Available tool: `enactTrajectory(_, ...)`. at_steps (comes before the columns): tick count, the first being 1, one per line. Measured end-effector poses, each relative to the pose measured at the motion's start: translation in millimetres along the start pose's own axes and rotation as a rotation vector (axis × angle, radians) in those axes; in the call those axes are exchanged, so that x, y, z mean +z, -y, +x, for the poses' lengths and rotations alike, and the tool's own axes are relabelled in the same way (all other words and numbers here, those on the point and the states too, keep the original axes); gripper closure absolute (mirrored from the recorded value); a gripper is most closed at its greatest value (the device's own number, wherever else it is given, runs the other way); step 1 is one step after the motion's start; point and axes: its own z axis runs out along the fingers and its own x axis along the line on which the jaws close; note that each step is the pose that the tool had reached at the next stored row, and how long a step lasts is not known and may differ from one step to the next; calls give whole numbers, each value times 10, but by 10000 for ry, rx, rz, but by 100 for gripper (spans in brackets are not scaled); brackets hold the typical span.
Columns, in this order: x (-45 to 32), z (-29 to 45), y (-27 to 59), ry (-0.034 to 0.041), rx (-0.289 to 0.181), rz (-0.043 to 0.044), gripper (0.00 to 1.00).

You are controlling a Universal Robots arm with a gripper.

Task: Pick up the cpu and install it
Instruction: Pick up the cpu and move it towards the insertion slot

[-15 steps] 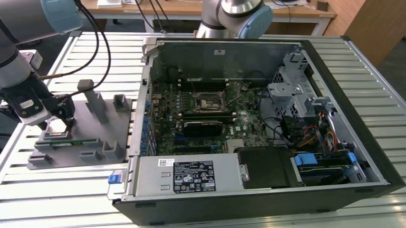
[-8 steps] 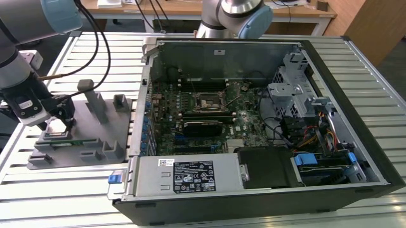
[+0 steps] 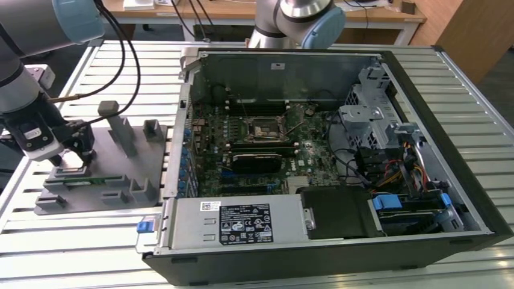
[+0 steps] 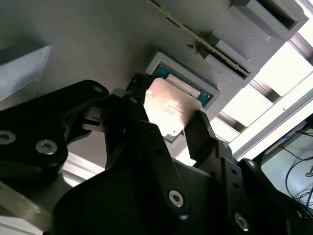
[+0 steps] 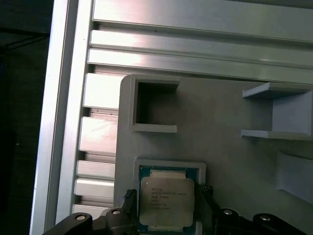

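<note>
Nearest the wrist cameras is the gripper (image 5: 167, 191), its black fingers (image 4: 198, 134) spread to either side of the cpu (image 5: 167, 200). In the first wrist view a thin gap shows between each fingertip and the chip's edge, so the gripper is open and astride the chip rather than clamped on it. The cpu lies flat, silvery plate up, in a shallow square recess of the grey tray (image 5: 230, 161), with a greenish border showing around it. A taller square pocket (image 5: 155, 105) stands just beside that recess, towards the tray's edge.

In the exterior view the gripper (image 3: 71, 158) hangs low over the tray (image 3: 80, 206), which sits on the slatted metal desk (image 3: 96, 241) at the exterior view's left. A narrow green memory stick (image 3: 84, 179) lies in a slot of the tray, just on the near side of the gripper.

At the exterior view's right, close beside the tray, an open computer case (image 3: 473, 198) lies on its side. On its green motherboard (image 3: 309, 159) the black square socket (image 3: 261, 127) has its metal lever raised. A silver power supply box (image 3: 233, 220) fills the case's near corner.
</note>
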Motion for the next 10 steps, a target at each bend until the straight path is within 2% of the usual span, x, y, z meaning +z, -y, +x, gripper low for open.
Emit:
enactTrajectory(1, 0, -2, 0, -1, 1, 1, 42)
enactTrajectory(2, -1, -2, 0, -2, 1, 2, 42)
enactTrajectory(3, -5, -3, 0, -3, 1, 2, 47)
enactTrajectory(6, -43, -4, -1, -1, 1, 1, 47)
enactTrajectory(10, -134, -5, -3, 0, 2, 1, 47)
